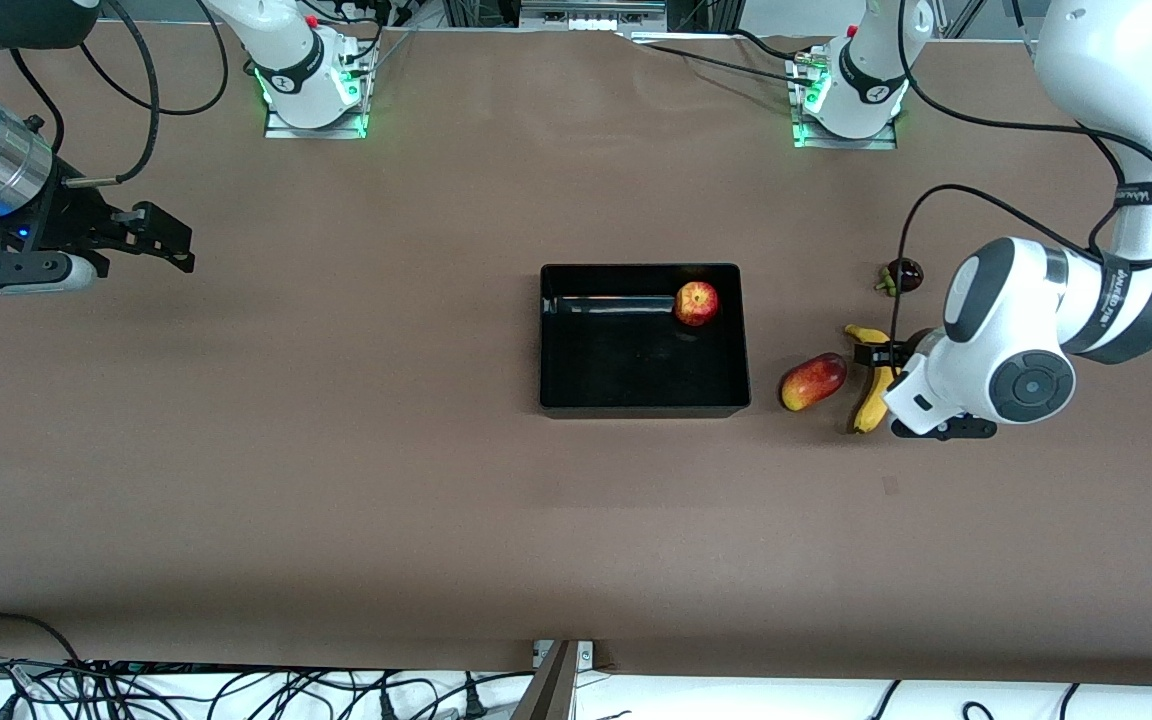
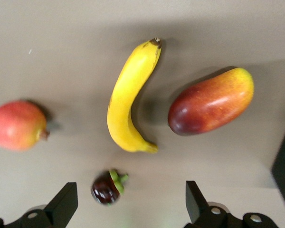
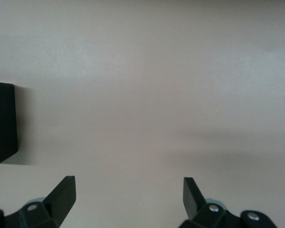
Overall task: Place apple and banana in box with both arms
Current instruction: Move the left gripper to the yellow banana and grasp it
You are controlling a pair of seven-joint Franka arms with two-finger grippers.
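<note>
Desk [image 1: 336, 480] covered in plain brown fills the scene, with two white arms reaching over it from bases along one long edge. The right arm waits over bare desk at its own end, its right gripper [image 3: 128, 199] spread wide and empty. The left arm bends down over a cluster of fruit at its end of the desk, and the left gripper [image 2: 130, 204] hangs above that cluster with its fingers wide apart, holding nothing. The box [image 1: 556, 400], a glossy black open bin with low walls, sits mid-desk. The apple [image 1: 697, 303] already lies inside it, in the corner farthest from the front camera on the left arm's side. The banana [image 2: 129, 97] rests on the desk outside the box, toward the left arm's end, partly hidden under the left arm in the front view. An oval red-and-yellow fruit [image 2: 211, 102] lies just beside it, between banana and box. A round red fruit [image 2: 16, 125] and a small dark purple fruit with a green stalk [image 2: 107, 187] lie near. The banana is likely light, with soft flesh that bruises and smooth skin that may slip; a gentle hold across its thick middle, fingers straddling the curve, looks safest.
</note>
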